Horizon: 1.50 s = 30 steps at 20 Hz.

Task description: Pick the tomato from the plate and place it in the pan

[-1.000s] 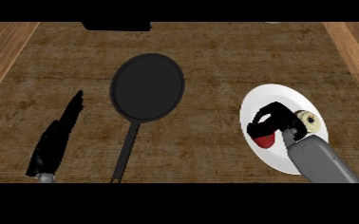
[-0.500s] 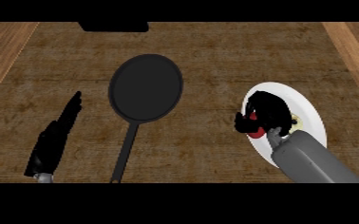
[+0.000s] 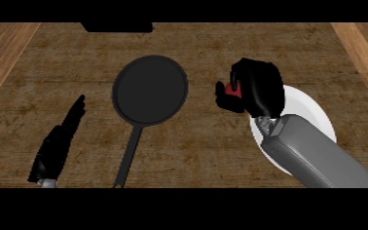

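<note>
The right hand (image 3: 259,90), fingers (image 3: 248,70) clenched round the tomato (image 3: 230,89), hangs just off the plate (image 3: 313,112) near the desk's (image 3: 215,48) right edge; best carried level over the pan's (image 3: 151,90) middle, lowered, then released.

Qty: 1 pan (image 3: 151,90), 1 plate (image 3: 309,109), 1 tomato (image 3: 231,89).

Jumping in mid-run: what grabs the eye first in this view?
The right hand, fingers curled round the red tomato, shows over the left rim of the white plate at the right. The black pan lies in the middle, nothing in it, handle toward the lower edge. The left hand rests open at lower left.
</note>
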Each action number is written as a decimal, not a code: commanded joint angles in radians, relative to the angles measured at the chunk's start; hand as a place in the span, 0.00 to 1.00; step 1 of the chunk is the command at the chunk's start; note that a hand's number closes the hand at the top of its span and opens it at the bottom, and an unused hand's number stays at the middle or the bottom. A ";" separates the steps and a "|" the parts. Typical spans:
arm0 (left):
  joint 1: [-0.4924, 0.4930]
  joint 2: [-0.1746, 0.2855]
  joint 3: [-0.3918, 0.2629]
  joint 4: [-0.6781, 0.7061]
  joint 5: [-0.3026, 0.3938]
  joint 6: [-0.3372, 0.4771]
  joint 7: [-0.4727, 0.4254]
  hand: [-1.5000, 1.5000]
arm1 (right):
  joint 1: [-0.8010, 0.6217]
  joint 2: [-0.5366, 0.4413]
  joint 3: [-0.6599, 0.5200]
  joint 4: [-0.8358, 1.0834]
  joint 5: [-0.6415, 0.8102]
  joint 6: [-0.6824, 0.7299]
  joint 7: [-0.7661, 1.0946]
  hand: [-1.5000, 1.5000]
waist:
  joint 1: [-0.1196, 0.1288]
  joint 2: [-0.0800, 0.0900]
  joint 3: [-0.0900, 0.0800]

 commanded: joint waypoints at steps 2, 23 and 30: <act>-0.020 -0.012 0.000 0.012 -0.011 -0.008 0.000 0.50 | -0.123 0.152 -0.050 0.108 0.040 -0.038 -0.060 1.00 | 0.007 0.005 0.000; -0.135 -0.014 -0.011 0.038 -0.030 -0.060 0.026 0.50 | -0.521 0.411 -0.118 0.969 -0.339 -0.160 -0.347 1.00 | 0.118 0.039 0.000; -0.161 -0.038 -0.061 0.038 -0.047 -0.075 0.021 0.50 | -0.425 0.412 -0.213 0.970 -0.587 -0.129 -0.379 0.00 | 0.175 0.064 0.003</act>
